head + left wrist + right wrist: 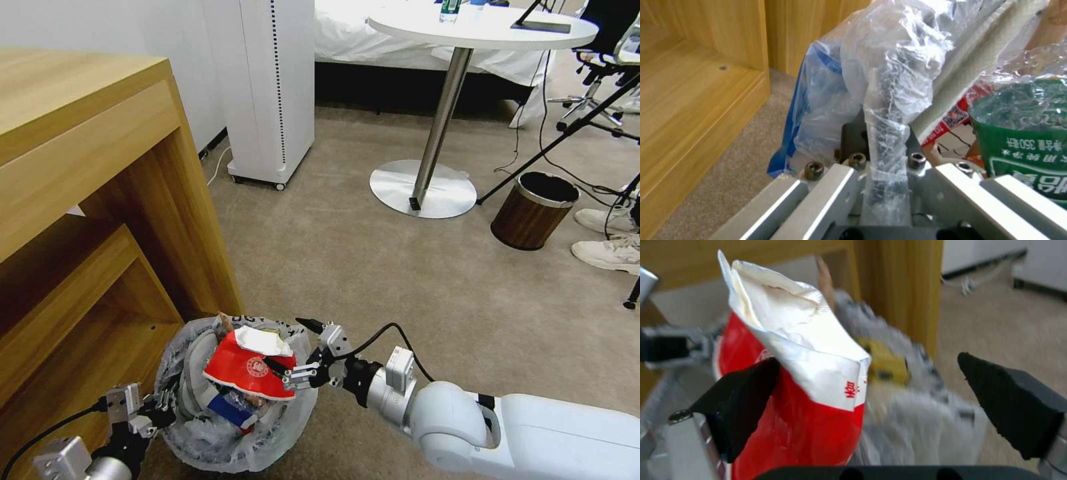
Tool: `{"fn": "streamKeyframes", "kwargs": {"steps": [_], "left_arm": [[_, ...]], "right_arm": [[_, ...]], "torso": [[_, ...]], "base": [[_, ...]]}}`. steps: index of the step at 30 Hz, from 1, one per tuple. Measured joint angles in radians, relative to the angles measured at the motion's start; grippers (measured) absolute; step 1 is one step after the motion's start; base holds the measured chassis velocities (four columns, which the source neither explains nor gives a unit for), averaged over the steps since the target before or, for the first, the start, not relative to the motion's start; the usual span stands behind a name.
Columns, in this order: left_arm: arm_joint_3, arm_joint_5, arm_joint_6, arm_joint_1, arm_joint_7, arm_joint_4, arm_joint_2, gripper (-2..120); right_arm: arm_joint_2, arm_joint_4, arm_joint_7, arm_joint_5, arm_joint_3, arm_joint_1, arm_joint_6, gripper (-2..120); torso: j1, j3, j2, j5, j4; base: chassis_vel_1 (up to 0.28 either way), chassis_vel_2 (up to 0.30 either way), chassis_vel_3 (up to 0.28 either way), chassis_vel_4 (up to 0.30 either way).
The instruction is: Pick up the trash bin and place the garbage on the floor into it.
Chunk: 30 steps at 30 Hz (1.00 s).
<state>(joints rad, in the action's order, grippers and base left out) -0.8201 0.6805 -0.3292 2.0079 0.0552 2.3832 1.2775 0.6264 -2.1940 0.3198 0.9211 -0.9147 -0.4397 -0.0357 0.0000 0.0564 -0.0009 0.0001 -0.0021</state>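
On carpet, wide-open right gripper flanks paper cup; left gripper seemingly clamps trash bin.

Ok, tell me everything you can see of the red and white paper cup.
The paper cup is red outside with a white print, white inside, its mouth crushed flat and creased. It lies tilted on top of the litter heaped in the trash bin, next to the wooden cabinet. The right gripper is open around it; one dark fingertip touches its red side, the other stands clear.

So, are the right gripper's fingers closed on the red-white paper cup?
No, the right gripper is open: only one finger touches the red-white paper cup.
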Motion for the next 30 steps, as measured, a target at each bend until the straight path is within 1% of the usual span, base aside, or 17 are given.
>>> {"fn": "streamKeyframes", "kwargs": {"steps": [2, 10, 16, 22, 30], "left_arm": [[0.002, -0.004, 0.003, 0.001, -0.001, -0.001, 0.002, 0], [0.012, -0.022, 0.01, 0.006, -0.01, -0.003, 0.014, 0], [0.016, -0.03, 0.013, 0.007, -0.012, -0.003, 0.022, 0], [0.017, -0.03, 0.014, 0.005, -0.012, -0.004, 0.02, 0], [0.02, -0.028, 0.015, -0.006, -0.012, -0.011, 0.017, 0]], "right_arm": [[0.001, -0.002, 0.028, 0.009, 0.0, -0.007, 0.019, 100], [0.011, 0.008, 0.049, 0.021, 0.006, 0.0, 0.04, 100], [0.046, -0.004, 0.092, 0.076, 0.016, 0.021, 0.084, 100], [0.054, -0.004, 0.094, 0.09, 0.009, 0.046, 0.094, 100], [0.081, -0.014, 0.095, 0.132, -0.04, 0.108, 0.102, 100]], "torso": [[0.0, 0.0, 0.0, 0.0, -0.0001], [0.0, 0.0, 0.0, -0.0001, 0.0], [0.0, 0.0, 0.0, 0.0, 0.0001], [0.0, 0.0, 0.0, -0.0001, 0.0], [0.0, 0.0, 0.0, -0.0001, 0.0]], "base": [[0.0, 0.0, 0.0, 0.0], [0.0, 0.0, 0.0, 0.0], [0.0, 0.0, 0.0, 0.0], [0.0, 0.0, 0.0, 0.0], [0.0, 0.0, 0.0, 0.0]]}}
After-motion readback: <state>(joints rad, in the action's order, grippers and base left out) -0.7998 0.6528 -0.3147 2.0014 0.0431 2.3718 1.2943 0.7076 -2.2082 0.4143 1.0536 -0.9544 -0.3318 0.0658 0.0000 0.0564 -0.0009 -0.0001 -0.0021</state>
